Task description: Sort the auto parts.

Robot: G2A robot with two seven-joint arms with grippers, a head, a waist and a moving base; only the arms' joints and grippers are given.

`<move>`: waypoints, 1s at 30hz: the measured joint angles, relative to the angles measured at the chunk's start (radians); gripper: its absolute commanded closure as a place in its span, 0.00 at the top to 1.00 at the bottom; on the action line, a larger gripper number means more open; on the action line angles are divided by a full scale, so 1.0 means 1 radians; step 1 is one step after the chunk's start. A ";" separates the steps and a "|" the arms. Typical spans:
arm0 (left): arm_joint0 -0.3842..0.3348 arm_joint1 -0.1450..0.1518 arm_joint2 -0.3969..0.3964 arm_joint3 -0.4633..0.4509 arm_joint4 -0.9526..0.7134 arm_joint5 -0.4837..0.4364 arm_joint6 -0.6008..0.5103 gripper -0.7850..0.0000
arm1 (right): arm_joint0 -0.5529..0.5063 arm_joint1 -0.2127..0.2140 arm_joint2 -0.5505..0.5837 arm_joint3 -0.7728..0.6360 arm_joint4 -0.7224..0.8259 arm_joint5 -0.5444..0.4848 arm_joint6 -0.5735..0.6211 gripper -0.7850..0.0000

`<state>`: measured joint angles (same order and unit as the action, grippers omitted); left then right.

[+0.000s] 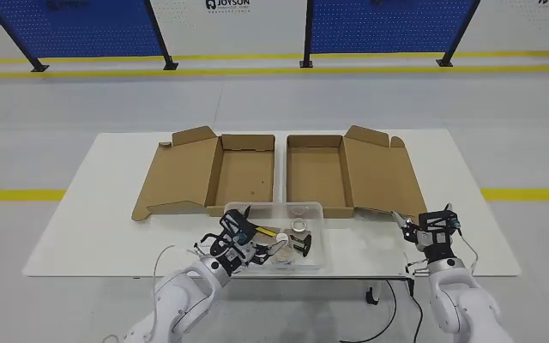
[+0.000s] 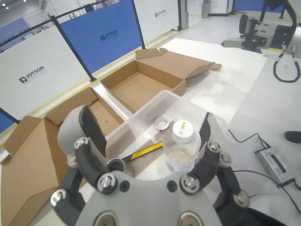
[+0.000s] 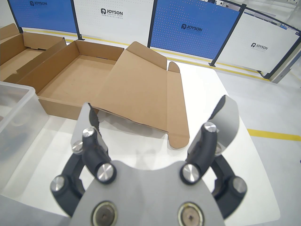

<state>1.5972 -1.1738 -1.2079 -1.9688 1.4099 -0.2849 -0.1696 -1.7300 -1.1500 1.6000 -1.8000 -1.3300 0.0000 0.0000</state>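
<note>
The left gripper (image 2: 148,118) hangs over the near left part of the clear plastic bin (image 2: 150,102), its two fingers spread wide and gripping nothing. Between those fingers, low in the bin, stands a small clear bottle (image 2: 180,147) with a white cap. It is upright and close against one finger, though whether the two touch cannot be told. A flat yellow strip (image 2: 145,151) lies slantwise on the bin floor beside the bottle, running toward a dark round part (image 2: 115,165) that sits just under the gripper's palm. Farther into the bin, beyond the bottle's cap, rests a metal ring (image 2: 161,123), well clear of both fingers. The bin stands at the near edge of the white table (image 1: 111,214), just in front of two open cardboard boxes set side by side, the left box (image 1: 244,176) and the right box (image 1: 317,176), each with its lid folded outward flat. The right gripper (image 3: 156,105) is off to the right of the bin, over bare tabletop just before the right box's lid flap. Its fingers are likewise apart and hold nothing, well away from the parts.
</note>
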 measured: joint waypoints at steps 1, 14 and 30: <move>-0.009 -0.003 0.015 0.008 -0.006 0.006 -0.010 1.00 | 0.000 0.000 0.000 0.000 0.000 0.000 0.000 1.00; -0.083 -0.017 0.115 0.079 0.003 -0.004 -0.095 1.00 | 0.000 0.000 0.000 0.000 0.000 0.000 0.000 1.00; -0.134 -0.032 0.165 0.183 -0.128 -0.030 -0.160 1.00 | 0.000 0.000 0.000 0.000 0.000 0.000 0.000 1.00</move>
<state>1.4630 -1.2056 -1.0428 -1.7857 1.2823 -0.3154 -0.3300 -1.7300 -1.1500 1.6000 -1.8000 -1.3300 0.0000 0.0000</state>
